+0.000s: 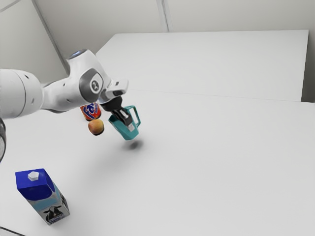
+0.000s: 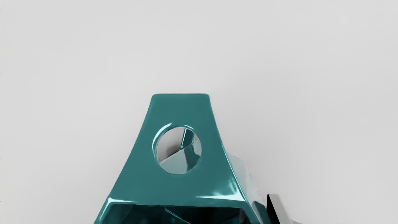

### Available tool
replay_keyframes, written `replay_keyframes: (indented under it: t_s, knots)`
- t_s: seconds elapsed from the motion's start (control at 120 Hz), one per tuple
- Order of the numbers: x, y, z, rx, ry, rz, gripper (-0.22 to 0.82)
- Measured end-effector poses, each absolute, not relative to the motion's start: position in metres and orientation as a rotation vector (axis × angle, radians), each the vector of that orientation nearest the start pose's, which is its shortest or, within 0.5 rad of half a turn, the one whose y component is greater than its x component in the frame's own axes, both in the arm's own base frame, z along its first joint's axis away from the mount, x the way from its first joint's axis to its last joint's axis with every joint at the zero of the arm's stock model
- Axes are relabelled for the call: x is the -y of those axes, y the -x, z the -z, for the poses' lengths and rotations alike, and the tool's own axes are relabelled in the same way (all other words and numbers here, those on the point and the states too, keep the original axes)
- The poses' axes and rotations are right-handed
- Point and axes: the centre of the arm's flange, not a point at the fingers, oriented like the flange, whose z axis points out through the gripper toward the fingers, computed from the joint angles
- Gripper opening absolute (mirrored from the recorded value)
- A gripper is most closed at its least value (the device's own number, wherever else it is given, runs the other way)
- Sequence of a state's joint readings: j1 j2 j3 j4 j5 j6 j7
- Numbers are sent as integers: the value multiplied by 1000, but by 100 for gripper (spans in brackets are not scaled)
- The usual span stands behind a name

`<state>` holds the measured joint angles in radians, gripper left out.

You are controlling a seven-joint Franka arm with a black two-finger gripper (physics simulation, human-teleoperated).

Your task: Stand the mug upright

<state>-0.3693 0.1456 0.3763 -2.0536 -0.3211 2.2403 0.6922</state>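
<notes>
Mug: tilted, held at gripper, off table. We find jaws closed on its body, stopped by its width; exact gap we cannot tell. We advise turning wrist until base faces squarely down, lowering gently, opening only once base sits flat, retreating clear of handle. Fruit near gripper.

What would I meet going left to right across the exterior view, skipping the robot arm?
Tall blue-topped milk carton with a white cap → orange soda can → round orange-yellow fruit → tilted teal mug with an angular handle.
</notes>
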Motion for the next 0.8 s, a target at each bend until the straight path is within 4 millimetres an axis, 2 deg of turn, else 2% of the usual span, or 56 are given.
replay_keyframes:
  t_s: [0.192,0.542,0.8]
  knots:
    - [17,-582,-367,-806,3146,151,-17]
    - [14,-583,-357,-753,3094,116,-18]
    - [10,-581,-337,-707,3085,76,-17]
